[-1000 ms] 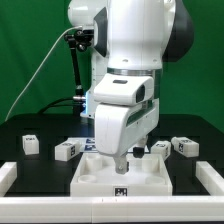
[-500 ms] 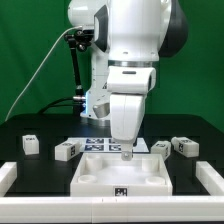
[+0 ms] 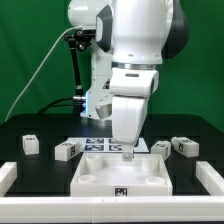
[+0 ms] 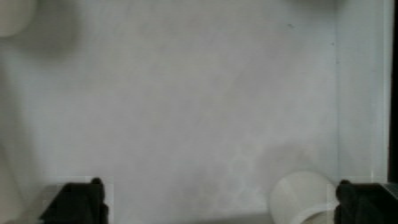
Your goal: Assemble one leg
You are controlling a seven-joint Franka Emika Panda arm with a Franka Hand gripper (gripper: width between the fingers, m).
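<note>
Several small white legs with tags lie on the black table: two on the exterior view's left [image 3: 30, 144] [image 3: 67, 150] and two on its right [image 3: 161, 147] [image 3: 185, 146]. My gripper [image 3: 127, 153] hangs over the inside of the large white tray-like board [image 3: 95, 178], touching no leg. In the wrist view my gripper [image 4: 222, 203] is open and empty, its dark fingertips [image 4: 75, 200] far apart over the board's white surface. A round white boss [image 4: 317, 196] lies near one fingertip.
The marker board [image 3: 98, 145] lies flat just behind the tray-like board. A white raised rim [image 3: 8, 174] borders the table at the front and sides. A black stand with a cable [image 3: 72, 60] rises at the back left.
My gripper has stayed at about the same height over the tray-like board and shifted slightly toward its far rim and the exterior view's right. The legs have not moved.
</note>
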